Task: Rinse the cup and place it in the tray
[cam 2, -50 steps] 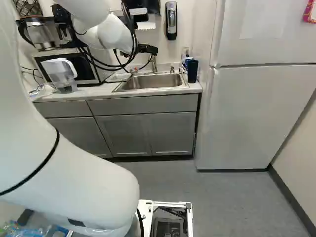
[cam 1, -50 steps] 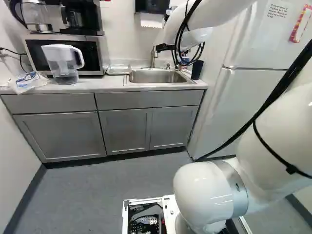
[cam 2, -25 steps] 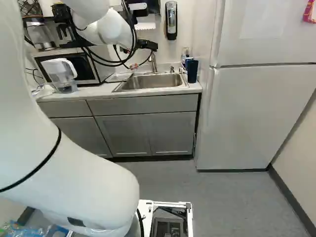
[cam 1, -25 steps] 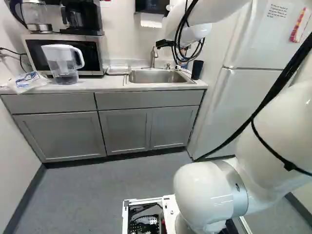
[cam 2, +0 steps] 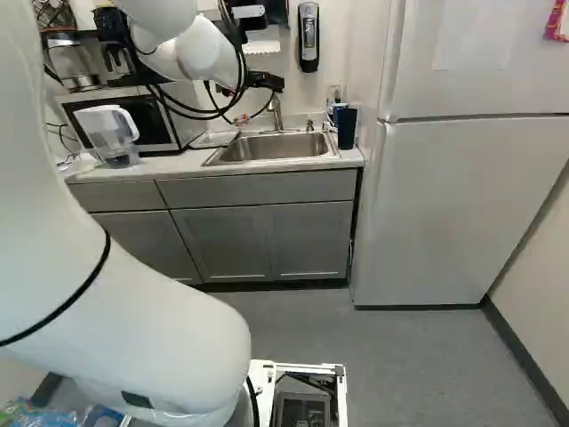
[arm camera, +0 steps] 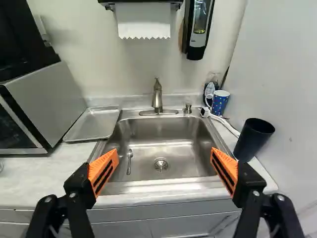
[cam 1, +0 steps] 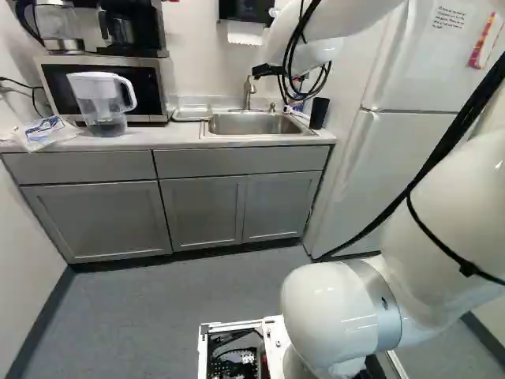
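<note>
Fingers (arm camera: 103, 171) sat wide and empty, presumably for the dark cup (arm camera: 250, 143); it and the tray (arm camera: 93, 124) flanked my sink (arm camera: 163, 186), likely for short moves.

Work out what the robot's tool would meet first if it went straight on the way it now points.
Probably the metal sink: the open tool seems aimed at its back part, near the faucet. Depth is hard to judge, so the sink's rim or the faucet might come first instead.

The tray (arm camera: 94, 124) and sink (arm camera: 148, 136) look like smooth, shiny metal, the dark cup (arm camera: 251, 143) matt
</note>
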`<state>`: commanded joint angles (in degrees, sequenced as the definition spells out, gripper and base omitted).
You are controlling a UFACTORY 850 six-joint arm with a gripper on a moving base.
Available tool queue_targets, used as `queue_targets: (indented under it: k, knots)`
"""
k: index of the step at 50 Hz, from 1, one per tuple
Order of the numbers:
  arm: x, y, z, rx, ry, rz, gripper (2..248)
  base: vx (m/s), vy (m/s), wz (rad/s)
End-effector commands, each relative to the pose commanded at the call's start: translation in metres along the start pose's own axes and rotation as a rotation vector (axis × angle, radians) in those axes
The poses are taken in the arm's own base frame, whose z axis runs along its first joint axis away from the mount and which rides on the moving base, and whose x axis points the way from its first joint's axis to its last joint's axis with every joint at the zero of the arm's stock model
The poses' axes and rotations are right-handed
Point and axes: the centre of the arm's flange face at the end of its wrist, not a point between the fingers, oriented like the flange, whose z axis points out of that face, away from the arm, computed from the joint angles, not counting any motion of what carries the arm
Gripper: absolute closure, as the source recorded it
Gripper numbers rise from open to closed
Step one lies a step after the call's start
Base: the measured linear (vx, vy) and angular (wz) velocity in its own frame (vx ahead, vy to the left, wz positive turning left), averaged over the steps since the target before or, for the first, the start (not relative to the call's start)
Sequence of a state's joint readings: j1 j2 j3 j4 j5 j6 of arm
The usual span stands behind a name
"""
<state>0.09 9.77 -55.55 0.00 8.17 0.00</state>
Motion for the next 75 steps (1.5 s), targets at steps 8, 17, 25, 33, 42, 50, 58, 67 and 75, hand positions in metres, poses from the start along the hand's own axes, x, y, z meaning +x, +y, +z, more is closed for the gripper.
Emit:
queue_targets:
  k: [8, 17, 25, 33, 42, 50, 58, 67, 75]
  knots:
    - [0.0, 0.0, 0.0, 0.0, 0.0, 0.0, 3, 0.033, 0.0, -0.003]
    - [0.0, 0.0, 0.0, 0.0, 0.0, 0.0, 3, 0.046, 0.002, -0.001]
    - [0.0, 0.0, 0.0, 0.0, 0.0, 0.0, 3, 0.058, 0.001, -0.003]
    - [0.0, 0.0, 0.0, 0.0, 0.0, 0.0, 3, 0.061, 0.003, -0.004]
    - [0.0, 0.0, 0.0, 0.0, 0.0, 0.0, 3, 0.076, 0.003, -0.004]
    - [0.0, 0.0, 0.0, 0.0, 0.0, 0.0, 3, 0.074, 0.001, -0.004]
    - [0.0, 0.0, 0.0, 0.0, 0.0, 0.0, 3, 0.072, 0.003, -0.001]
    - [0.0, 0.0, 0.0, 0.0, 0.0, 0.0, 3, 0.062, 0.001, -0.003]
    - [0.0, 0.0, 0.0, 0.0, 0.0, 0.0, 3, 0.062, 0.0, -0.007]
